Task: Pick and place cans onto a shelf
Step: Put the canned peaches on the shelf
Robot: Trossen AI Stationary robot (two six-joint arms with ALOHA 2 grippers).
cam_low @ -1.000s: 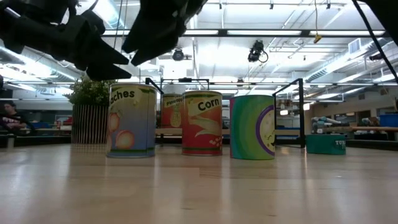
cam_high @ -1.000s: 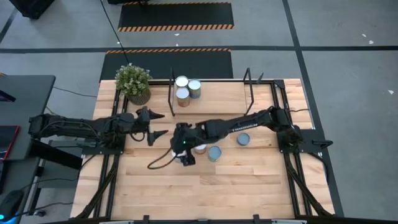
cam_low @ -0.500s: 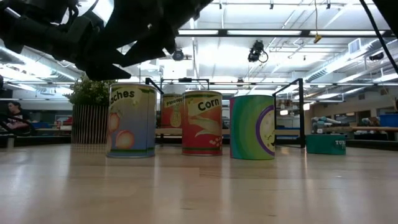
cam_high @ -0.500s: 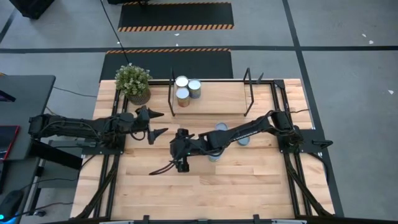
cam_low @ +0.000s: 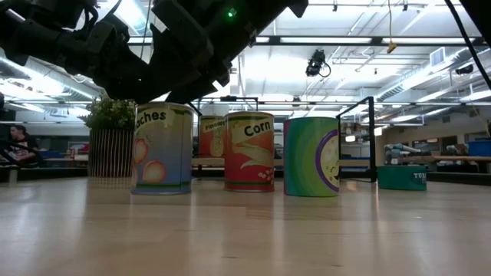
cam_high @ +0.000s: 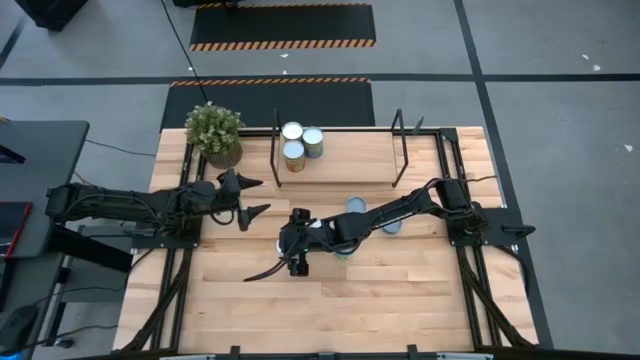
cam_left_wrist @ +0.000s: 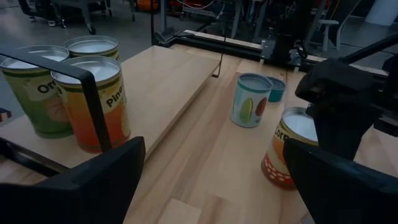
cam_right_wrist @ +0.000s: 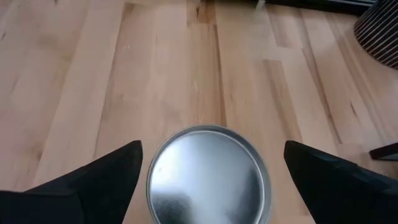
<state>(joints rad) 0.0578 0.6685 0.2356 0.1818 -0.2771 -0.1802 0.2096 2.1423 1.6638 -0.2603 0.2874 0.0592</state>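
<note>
— Left side? 
— Left gripper (cam_high: 252, 198) hangs spread and empty beside the ribbed plant pot (cam_high: 224, 155). 
— Right arm? 
— Stretched across the pale wood table (cam_high: 400, 280), right gripper (cam_right_wrist: 202, 186) wide apart over a shiny round can top (cam_right_wrist: 208, 175), not touching. Three cans (cam_high: 298, 142) stand on the shelf (cam_high: 350, 150).

Three cans (cam_high: 300, 143) upright on shelf (cam_high: 350, 152); four cans (cam_low: 248, 151) upright on tabletop.

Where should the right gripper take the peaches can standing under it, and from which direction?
Grip the peaches can across its round side wall near the top, coming down at a slant from the right. It stands upright with its flat lid facing up, and the right gripper is above it, jaws open to either side.
</note>
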